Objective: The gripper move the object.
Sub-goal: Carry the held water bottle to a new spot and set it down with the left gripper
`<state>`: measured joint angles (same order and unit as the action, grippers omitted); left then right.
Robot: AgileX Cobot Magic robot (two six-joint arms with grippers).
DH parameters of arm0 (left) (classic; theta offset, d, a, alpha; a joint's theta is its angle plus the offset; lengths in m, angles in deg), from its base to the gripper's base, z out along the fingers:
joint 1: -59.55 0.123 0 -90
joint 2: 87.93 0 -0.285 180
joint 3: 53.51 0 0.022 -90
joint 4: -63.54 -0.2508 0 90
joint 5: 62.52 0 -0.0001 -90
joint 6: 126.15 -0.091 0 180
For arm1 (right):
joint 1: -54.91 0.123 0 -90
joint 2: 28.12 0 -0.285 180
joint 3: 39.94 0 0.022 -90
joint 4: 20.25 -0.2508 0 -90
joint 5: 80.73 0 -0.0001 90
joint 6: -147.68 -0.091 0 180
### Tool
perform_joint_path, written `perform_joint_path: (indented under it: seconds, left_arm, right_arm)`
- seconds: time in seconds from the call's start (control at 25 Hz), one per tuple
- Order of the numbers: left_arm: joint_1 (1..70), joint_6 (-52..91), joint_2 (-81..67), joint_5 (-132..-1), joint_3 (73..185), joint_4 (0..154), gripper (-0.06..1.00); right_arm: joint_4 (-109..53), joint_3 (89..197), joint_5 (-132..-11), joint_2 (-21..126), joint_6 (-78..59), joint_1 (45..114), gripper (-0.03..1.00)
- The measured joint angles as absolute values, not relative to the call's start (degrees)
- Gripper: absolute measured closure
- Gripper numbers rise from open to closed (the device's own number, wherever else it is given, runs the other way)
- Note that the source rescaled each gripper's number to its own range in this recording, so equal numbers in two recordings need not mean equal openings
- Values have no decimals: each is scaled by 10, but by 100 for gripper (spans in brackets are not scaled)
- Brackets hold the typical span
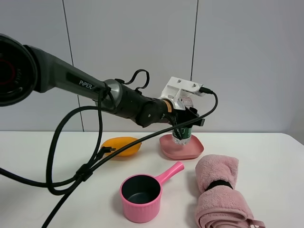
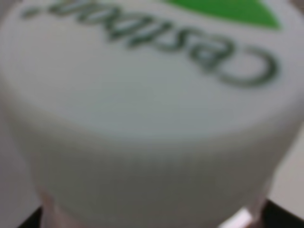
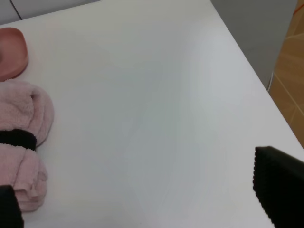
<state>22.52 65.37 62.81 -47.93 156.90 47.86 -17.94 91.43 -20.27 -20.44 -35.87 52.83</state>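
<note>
White counter (image 1: 266, 142), grey wall behind; left gripper (image 1: 184, 122) straddles bottle (image 1: 182, 134), upright axis, directly below wrist, base at pink plate (image 1: 190, 151); clamped or not, cannot tell; right gripper (image 3: 142, 194) jaws apart, well away; left arm nearer.

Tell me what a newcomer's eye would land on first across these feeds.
The long dark grey arm sweeping in from the left, its left gripper clamped on a small clear plastic bottle over the pink square plate at the back. Next, the bottle's white cap filling the left wrist view, then the pink saucepan in front and the rolled pink towel to its right.
</note>
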Motion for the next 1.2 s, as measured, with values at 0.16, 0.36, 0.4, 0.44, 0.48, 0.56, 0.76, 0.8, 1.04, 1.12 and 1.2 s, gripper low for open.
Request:
perform_joint_path:
  seconds: [0.16, 0.36, 0.4, 0.44, 0.48, 0.56, 0.76, 0.8, 1.04, 1.12, 1.2]
  left_arm:
    - [225, 655, 633, -486, 1578, 477, 94]
    - [225, 682, 636, -495, 1578, 477, 94]
    - [225, 689, 638, -496, 1578, 477, 94]
    - [225, 695, 638, -496, 1578, 477, 94]
    - [225, 700, 638, -498, 1578, 477, 94]
    - [225, 703, 639, -499, 1578, 477, 94]
    - [225, 705, 640, -526, 1578, 477, 90]
    - [225, 705, 640, -532, 1578, 477, 87]
    - [225, 705, 637, -520, 1585, 477, 61]
    - [225, 705, 637, -520, 1585, 477, 52]
    - [225, 705, 634, -522, 1585, 477, 42]
  right_arm:
    - [-179, 914, -203, -204, -359, 528, -3]
    - [-179, 914, -203, -204, -359, 528, -3]
    - [-179, 914, -203, -204, -359, 528, -3]
    - [-179, 914, -203, -204, -359, 528, -3]
    - [-179, 914, -203, -204, -359, 528, -3]
    - [-179, 914, -203, -204, -359, 528, -3]
    - [-179, 914, -203, -204, -359, 528, -3]
    - [-179, 914, -203, -204, -359, 528, -3]
    - [-179, 914, -203, -204, -359, 528, -3]
    - [-179, 914, -203, -204, -359, 528, -3]
    - [-179, 914, -203, -204, -359, 528, -3]
